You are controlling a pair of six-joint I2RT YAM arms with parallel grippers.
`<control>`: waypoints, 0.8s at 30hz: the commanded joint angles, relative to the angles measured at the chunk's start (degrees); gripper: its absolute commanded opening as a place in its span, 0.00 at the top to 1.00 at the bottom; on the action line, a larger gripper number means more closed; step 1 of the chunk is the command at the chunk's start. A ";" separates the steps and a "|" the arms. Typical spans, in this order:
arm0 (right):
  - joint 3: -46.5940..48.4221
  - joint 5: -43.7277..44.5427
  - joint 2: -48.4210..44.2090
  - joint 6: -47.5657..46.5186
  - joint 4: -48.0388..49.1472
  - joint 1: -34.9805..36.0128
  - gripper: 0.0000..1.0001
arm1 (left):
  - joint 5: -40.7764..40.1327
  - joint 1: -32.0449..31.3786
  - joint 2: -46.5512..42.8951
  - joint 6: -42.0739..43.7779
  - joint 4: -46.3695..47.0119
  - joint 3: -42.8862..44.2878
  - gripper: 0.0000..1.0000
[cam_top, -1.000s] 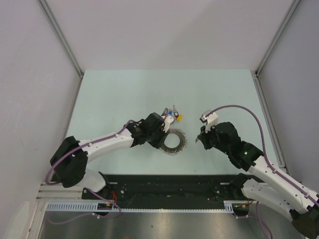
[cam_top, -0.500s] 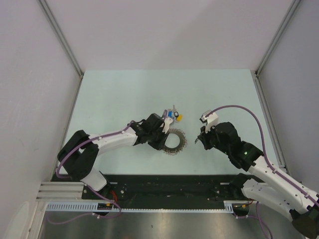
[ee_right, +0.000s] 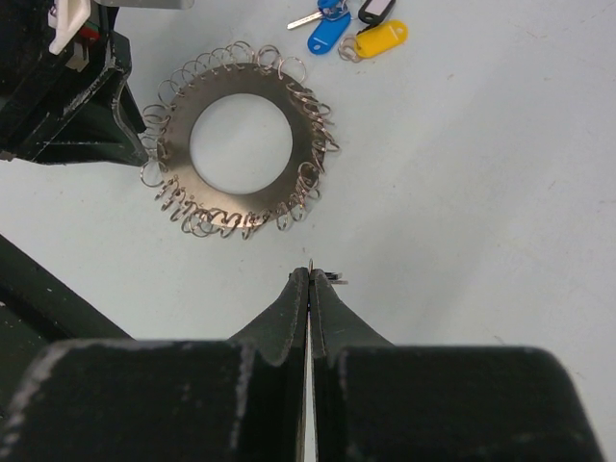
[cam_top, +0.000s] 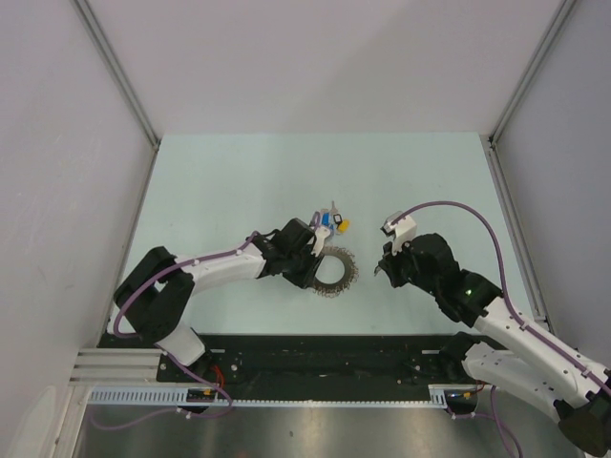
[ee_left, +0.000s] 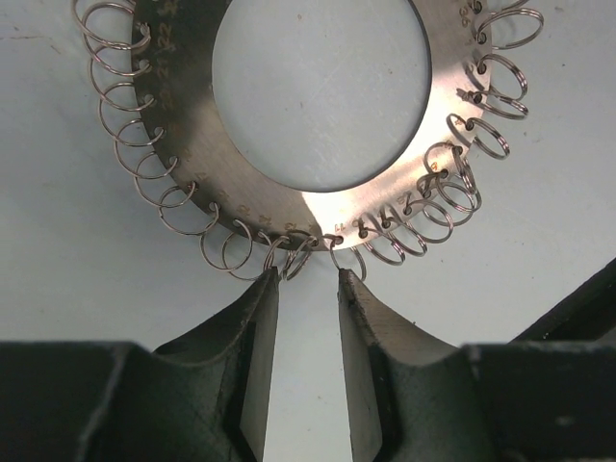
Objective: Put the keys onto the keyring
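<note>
Risk at the rim: left gripper [ee_left: 308,279], jaws partly open and empty, straddles one wire loop [ee_left: 296,258] of the keyring [ee_left: 183,115], which lies flat near the keys [ee_right: 351,29]. Off-centre closure could shove the ring or miss the loop. Right gripper [ee_right: 310,274] is closed, a key held.

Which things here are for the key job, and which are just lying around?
For the job: keyring, keys, left pincer, right pincer.
Just there: table, purple cable, grey walls.
</note>
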 commanded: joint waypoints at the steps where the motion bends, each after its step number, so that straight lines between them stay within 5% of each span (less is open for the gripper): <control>1: 1.37 -0.62 0.20 -0.24 0.70 0.10 1.00 | -0.18 0.38 0.73 -1.30 1.42 -0.20 0.64; 14: 1.29 -1.15 0.73 -0.24 0.96 0.18 1.00 | -0.35 0.30 2.67 -1.74 1.78 -0.73 0.65; 24: 1.20 -1.50 1.08 -0.15 1.31 0.18 1.00 | 0.00 0.38 0.65 -2.18 2.39 -1.34 0.86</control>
